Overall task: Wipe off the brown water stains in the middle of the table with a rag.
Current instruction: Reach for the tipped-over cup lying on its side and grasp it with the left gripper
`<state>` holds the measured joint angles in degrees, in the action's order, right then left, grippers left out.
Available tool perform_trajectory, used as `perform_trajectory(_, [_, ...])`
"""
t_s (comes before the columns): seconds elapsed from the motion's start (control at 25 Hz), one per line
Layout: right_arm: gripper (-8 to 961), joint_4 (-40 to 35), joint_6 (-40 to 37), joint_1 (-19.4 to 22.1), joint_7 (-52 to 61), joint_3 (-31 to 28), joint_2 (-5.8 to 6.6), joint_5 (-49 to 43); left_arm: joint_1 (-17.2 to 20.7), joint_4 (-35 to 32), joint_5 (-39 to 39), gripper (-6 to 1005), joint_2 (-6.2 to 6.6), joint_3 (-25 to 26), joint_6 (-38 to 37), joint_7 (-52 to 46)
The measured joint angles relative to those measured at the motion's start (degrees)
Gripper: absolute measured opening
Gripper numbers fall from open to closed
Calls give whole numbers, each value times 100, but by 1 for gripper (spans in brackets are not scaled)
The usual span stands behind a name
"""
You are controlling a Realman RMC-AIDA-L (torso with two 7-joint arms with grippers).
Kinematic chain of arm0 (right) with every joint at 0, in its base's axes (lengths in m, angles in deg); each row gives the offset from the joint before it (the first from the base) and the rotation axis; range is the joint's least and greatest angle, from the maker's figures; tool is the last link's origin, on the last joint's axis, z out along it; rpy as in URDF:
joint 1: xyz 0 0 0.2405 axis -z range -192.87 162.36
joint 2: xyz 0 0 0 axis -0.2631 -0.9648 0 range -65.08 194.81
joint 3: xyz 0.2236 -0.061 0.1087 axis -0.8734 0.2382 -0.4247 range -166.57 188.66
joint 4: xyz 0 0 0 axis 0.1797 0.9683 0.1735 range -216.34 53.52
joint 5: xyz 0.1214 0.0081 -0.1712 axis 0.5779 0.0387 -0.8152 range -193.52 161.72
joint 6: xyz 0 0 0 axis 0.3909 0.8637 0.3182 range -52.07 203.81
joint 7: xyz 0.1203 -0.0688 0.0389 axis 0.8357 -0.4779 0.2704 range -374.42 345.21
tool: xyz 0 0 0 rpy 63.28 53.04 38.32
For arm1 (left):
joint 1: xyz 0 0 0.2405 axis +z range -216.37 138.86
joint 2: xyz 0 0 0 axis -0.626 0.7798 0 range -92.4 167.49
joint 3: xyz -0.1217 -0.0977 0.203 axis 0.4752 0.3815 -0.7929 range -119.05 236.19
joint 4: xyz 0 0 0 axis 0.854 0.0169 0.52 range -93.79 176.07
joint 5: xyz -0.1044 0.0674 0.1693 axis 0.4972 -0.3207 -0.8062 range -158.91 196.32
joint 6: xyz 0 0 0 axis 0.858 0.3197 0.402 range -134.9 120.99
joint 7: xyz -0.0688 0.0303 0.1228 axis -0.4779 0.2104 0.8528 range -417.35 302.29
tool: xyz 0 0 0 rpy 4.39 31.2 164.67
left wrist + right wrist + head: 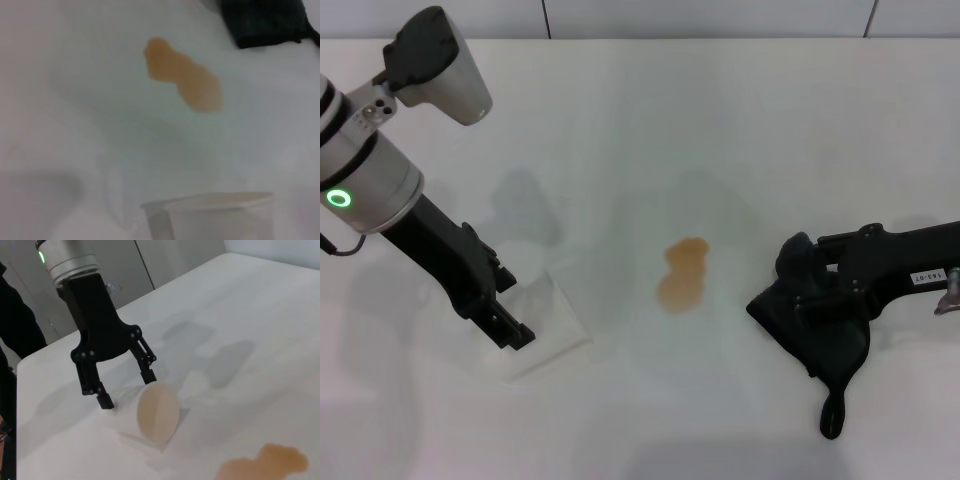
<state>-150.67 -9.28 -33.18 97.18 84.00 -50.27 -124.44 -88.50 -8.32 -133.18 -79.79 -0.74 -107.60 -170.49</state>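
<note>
1. The left gripper's fingers stand spread wide with nothing between them, tips low over the table; this shows plainly in the right wrist view, where the left gripper sits in the centre-left of the frame.
2. In the head view the left gripper is at lower left, reaching down from an arm that enters at the upper left.
3. A translucent cup lies tipped on its side just beside the left gripper's fingertips; in the right wrist view its round tan-tinted mouth faces the camera.
4. The right gripper comes in from the right edge of the head view, at mid height. Its fingers are buried in the rag and appear to grip it, though the fingertips themselves are hidden by cloth.
5. The rag is a black crumpled heap at lower right of the head view, resting on the table, with 1 thin tail hanging toward the bottom of the frame.
6. The brown water stains form 1 small orange-brown puddle with 2 lobes, in the centre of the head view, between the cup and the rag and apart from both.
7. In the left wrist view the puddle lies upper centre, the rag in the upper right corner.
</note>
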Motion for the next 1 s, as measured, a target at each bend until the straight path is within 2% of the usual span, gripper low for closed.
perform_trajectory(0.68, [722,0,-5,0,9,0,0,-1,-61,77,20,835,-116,-11,102,114])
perform_trajectory(1.0, [722,-19,-47,0,18,-1,0,0,-71,239,30,832,-123,-49,259,164])
